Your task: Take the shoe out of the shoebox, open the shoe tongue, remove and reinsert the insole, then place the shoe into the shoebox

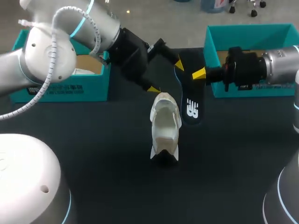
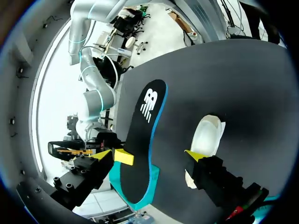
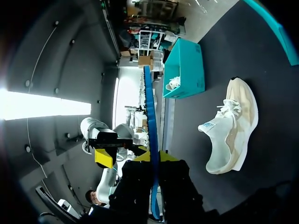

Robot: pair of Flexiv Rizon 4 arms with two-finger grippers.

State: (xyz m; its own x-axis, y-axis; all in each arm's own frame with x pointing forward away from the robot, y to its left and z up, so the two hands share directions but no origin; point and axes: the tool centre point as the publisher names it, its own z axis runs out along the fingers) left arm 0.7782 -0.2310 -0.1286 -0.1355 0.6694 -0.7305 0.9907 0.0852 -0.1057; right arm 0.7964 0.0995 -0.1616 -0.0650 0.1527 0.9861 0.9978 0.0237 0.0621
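Right gripper (image 1: pixel 198 73) was clamped on the far half of the thin black foam insole with a blue rim (image 1: pixel 191 105). The insole was just right of the cream mesh shoe (image 1: pixel 166 123), which sat mid-table on the black table (image 1: pixel 93 158). Left gripper (image 1: pixel 166 76) gaped wide at the shoe's far end, holding nothing.

Insole judged light and floppy, best pinched by its edge.

Insole carried a white logo. Print on the left teal cardboard shoebox (image 1: pixel 60 91) was illegible.

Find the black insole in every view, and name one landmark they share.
Head view: the insole is beside the white shoe, held by the right gripper.
Left wrist view: the insole is ahead of the open left gripper, next to the white shoe.
Right wrist view: the insole is edge-on, a thin blue strip between the right gripper's fingers.
Shared landmark: the white shoe.
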